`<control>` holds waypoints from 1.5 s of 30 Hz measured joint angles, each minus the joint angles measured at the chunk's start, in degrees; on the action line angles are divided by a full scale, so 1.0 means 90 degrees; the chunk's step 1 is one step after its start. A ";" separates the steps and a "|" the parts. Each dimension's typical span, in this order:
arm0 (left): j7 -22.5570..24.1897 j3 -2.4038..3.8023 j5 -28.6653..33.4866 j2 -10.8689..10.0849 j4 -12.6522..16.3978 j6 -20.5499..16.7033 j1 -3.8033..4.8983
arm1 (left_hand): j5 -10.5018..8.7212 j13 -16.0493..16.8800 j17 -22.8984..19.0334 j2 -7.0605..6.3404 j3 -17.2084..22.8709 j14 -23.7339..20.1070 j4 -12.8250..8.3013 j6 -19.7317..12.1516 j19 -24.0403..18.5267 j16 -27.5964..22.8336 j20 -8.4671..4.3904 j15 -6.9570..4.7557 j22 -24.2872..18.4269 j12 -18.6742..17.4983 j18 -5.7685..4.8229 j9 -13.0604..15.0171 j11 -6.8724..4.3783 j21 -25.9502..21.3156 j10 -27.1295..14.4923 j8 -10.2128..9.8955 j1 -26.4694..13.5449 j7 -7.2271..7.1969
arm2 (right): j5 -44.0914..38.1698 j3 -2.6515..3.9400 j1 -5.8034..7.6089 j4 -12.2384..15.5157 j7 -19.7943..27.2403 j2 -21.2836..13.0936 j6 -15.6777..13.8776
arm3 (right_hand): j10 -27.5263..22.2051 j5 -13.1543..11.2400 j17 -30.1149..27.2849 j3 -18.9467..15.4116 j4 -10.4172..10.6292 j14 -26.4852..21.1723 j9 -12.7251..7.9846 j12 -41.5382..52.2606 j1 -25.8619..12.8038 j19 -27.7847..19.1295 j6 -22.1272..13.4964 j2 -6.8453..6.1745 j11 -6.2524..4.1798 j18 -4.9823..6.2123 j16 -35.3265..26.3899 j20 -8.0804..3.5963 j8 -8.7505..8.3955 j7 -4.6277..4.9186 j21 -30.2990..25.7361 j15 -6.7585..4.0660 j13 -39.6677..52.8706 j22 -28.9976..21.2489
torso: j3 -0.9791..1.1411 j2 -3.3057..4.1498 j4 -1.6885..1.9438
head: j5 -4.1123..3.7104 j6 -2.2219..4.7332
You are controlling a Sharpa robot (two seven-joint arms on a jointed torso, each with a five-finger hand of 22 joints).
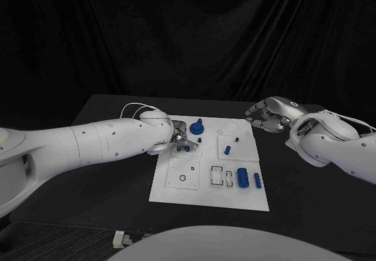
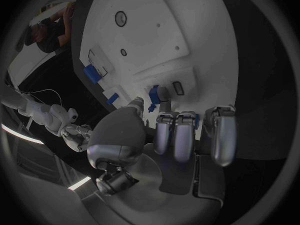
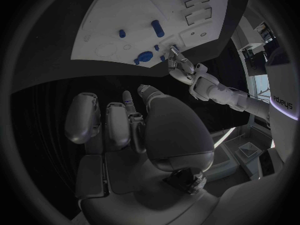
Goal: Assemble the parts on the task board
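Head view has the left robot hand [image 1: 182,140] reaching around a small blue part [image 2: 154,93] on the white board [image 1: 184,191], thumb not yet touching it, while the right robot hand [image 1: 266,115] waits curled and empty.

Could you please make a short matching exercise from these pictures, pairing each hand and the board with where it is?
Things:
1. left hand
2. right hand
3. task board

Places:
A. middle of the black table
B. off the board, beyond its far right corner
C. over the board's far left part, fingers at a small blue part

Pairs: 1-C, 2-B, 3-A
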 measured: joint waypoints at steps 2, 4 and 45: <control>-0.0003 0.0000 0.0000 0.0005 -0.0001 0.0002 0.0000 | 0.0000 0.0000 0.0000 0.0010 0.0000 0.0000 0.0000 0.0000 0.0000 0.0000 0.0000 0.0000 0.0000 0.0000 0.0000 0.0003 0.0000 0.0000 0.0000 0.0000 0.0010 0.0000 | 0.0003 0.0000 -0.0001 -0.0002 -0.0001 0.0002 0.0000 | 0.0000 0.0000 0.0000 0.0000 0.0000 0.0000 0.0000 0.0000 0.0000 0.0000 0.0000 0.0000 0.0000 0.0000 0.0000 0.0000 0.0000 0.0000 0.0000 0.0000 0.0000 0.0000 | 0.0001 -0.0001 0.0000 | 0.0001 0.0000; -0.0006 0.0000 0.0000 0.0008 -0.0004 0.0006 0.0000 | 0.0000 0.0000 0.0003 0.0010 0.0000 0.0000 0.0000 0.0000 0.0000 0.0000 0.0000 0.0000 0.0000 0.0000 0.0000 0.0017 0.0000 0.0000 0.0000 0.0000 0.0010 0.0000 | 0.0006 0.0000 -0.0002 -0.0005 -0.0001 0.0003 0.0000 | 0.0000 0.0000 0.0000 0.0000 0.0000 0.0000 0.0000 0.0000 0.0000 0.0000 0.0000 0.0000 0.0000 0.0000 0.0000 0.0000 0.0000 0.0000 0.0000 0.0000 0.0000 0.0000 | 0.0001 0.0000 0.0000 | -0.0005 0.0000; -0.0015 0.0003 0.0000 0.0011 0.0036 0.0088 0.0000 | 0.2069 0.0004 0.0003 -0.0226 0.0891 0.0001 -0.0431 -0.0127 0.0000 0.0000 -0.0091 -0.0092 -0.0002 0.0000 0.0001 0.0189 -0.0084 -0.0001 0.0007 -0.0083 0.1280 -0.0123 | 0.0085 0.0000 -0.0034 -0.0029 -0.0003 0.0009 0.0004 | 0.0023 0.0000 -0.0021 0.0018 0.0018 0.0018 -0.0005 0.0000 0.0000 0.0000 0.0000 0.0000 0.0023 0.0000 0.0000 0.0000 0.0000 0.0000 0.0000 0.0018 0.0004 -0.0002 | 0.0001 -0.0001 -0.0003 | -0.0005 0.0000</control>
